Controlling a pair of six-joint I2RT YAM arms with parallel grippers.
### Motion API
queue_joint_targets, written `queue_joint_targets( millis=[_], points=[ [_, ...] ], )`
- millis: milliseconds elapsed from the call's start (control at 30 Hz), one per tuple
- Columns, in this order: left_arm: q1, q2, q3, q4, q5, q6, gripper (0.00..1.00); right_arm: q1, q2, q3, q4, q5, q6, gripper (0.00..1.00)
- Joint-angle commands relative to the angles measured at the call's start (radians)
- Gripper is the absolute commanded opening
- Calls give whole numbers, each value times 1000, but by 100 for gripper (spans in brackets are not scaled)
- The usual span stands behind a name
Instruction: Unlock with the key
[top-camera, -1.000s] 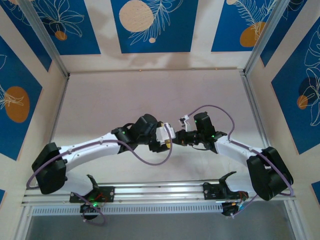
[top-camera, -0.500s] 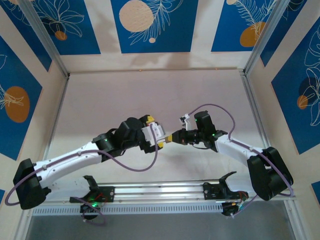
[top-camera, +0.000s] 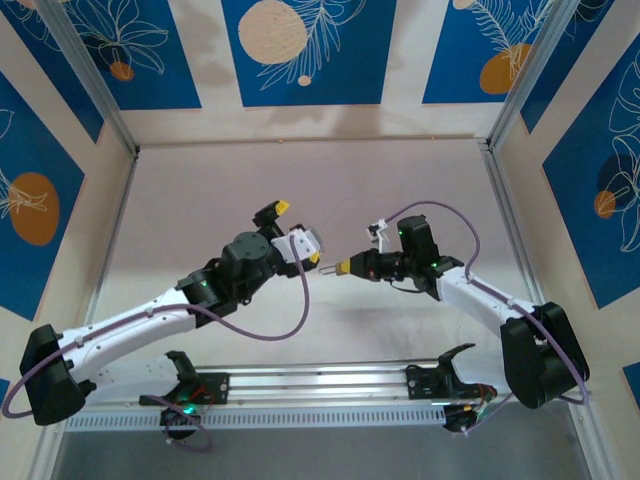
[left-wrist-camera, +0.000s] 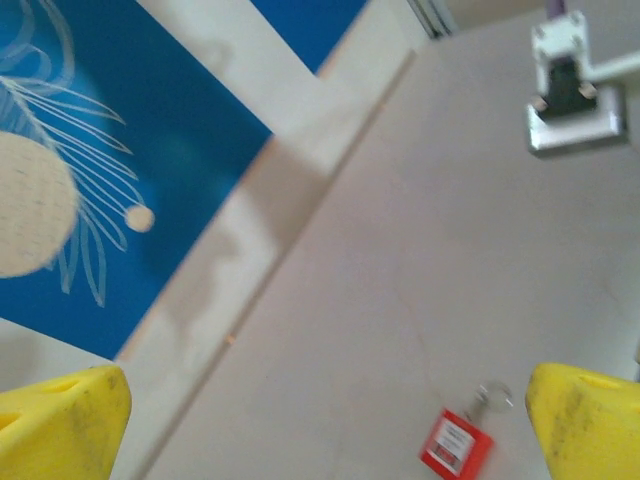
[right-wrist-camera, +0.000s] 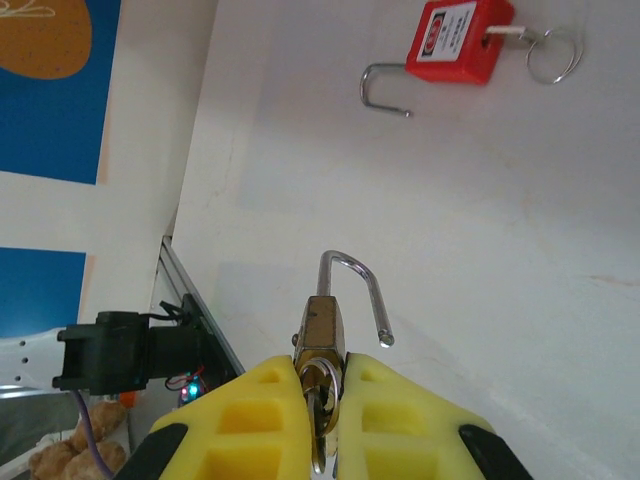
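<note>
- From the top camera we see the left end effector (top-camera: 300, 232) above the middle of the worktop (top-camera: 200, 190). Its yellow-tipped fingers are spread wide apart with nothing between them.
- In the same view the right end effector (top-camera: 343, 267) points toward it, near but not touching. Its tips are pressed together, and what they pinch is too small for us to make out here.
- From the left wrist camera we see its own yellow fingers (left-wrist-camera: 60, 420) at the two bottom corners, far apart. A red padlock (left-wrist-camera: 455, 445) lies on the worktop between them, nearer the right-hand finger, with a wire ring (left-wrist-camera: 492, 398) just beside it.
- From the right wrist camera we find the right end effector (right-wrist-camera: 320, 385) clamped on the key (right-wrist-camera: 318, 388). The key's silver head shows between the yellow pads.
- A brass padlock (right-wrist-camera: 320, 328) sits on the key just past the fingertips, edge-on, its shackle (right-wrist-camera: 358, 285) sprung open at one end.
- Farther off, well apart, the red padlock lies flat on the worktop.
</note>
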Motion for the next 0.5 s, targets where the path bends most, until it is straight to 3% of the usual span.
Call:
queue_joint_targets(
  millis=[0, 267, 467],
  points=[
    [-6, 33, 14, 128, -29, 35, 100, -18, -12, 32, -18, -23, -20, 4],
    [33, 136, 1, 99, 29, -142, 100, -67, 17, 47, 11, -21, -13, 4],
    [107, 152, 11, 63, 128, -431, 100, -106, 86, 59, 58, -9, -1, 4]
  ],
)
